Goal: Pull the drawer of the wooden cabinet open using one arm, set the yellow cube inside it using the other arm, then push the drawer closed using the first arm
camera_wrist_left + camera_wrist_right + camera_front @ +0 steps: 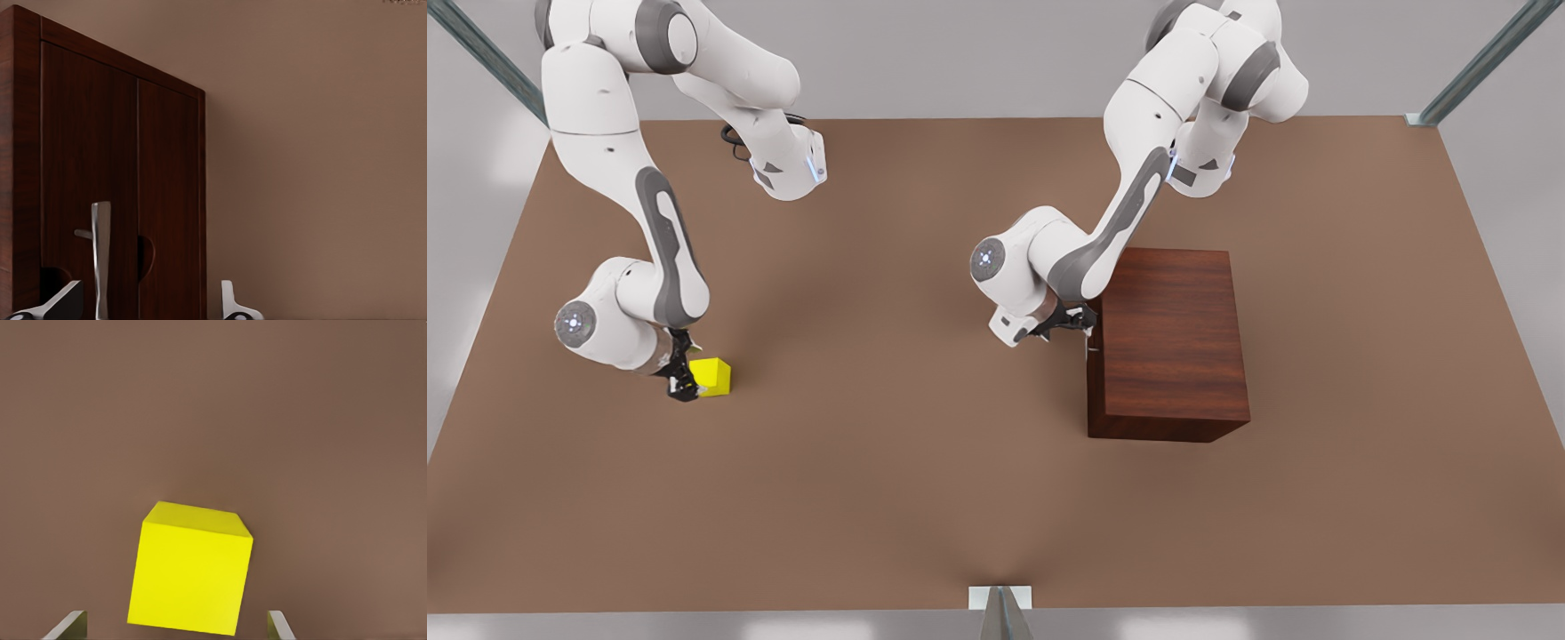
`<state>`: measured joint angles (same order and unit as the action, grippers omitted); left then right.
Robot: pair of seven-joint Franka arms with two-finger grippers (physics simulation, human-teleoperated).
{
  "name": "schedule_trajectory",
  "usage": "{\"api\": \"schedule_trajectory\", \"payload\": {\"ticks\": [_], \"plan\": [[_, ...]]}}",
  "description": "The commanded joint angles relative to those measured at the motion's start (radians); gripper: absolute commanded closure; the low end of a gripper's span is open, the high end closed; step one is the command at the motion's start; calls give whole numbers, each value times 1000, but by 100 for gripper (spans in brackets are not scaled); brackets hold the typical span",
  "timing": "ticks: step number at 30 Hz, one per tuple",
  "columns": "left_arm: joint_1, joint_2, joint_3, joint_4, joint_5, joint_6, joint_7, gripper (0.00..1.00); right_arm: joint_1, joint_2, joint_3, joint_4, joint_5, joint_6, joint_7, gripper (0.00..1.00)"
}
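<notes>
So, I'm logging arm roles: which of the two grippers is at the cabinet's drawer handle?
The left gripper, open astride the thin silver bar handle of the dark wooden cabinet. The right gripper is open around the small yellow cube.

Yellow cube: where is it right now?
The yellow cube sits on the table at the front view's left, far from the wooden cabinet, between the open right gripper fingers.

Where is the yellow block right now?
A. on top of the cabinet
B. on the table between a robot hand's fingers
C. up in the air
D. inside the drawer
B: the yellow cube sits on the brown table, with the right hand open around it, far from the wooden cabinet.
</notes>
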<state>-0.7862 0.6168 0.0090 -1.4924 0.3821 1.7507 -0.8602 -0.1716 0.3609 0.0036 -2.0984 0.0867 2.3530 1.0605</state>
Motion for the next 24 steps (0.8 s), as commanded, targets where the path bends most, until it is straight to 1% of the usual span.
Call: {"api": "schedule_trajectory", "payload": {"ticks": [1,8,20,24], "plan": [[2,3,0,0,4,9,-201,0,0,0,1,-15,1,66,145,0],[7,4,0,1,1,24,-201,0,0,47,1,-12,2,88,145,0],[8,20,-7,17,-9,128,-183,0,-3,102,6,-5,18,154,142,0],[-2,21,-11,17,-8,127,-66,0,-19,110,6,-5,7,155,142,0]]}}
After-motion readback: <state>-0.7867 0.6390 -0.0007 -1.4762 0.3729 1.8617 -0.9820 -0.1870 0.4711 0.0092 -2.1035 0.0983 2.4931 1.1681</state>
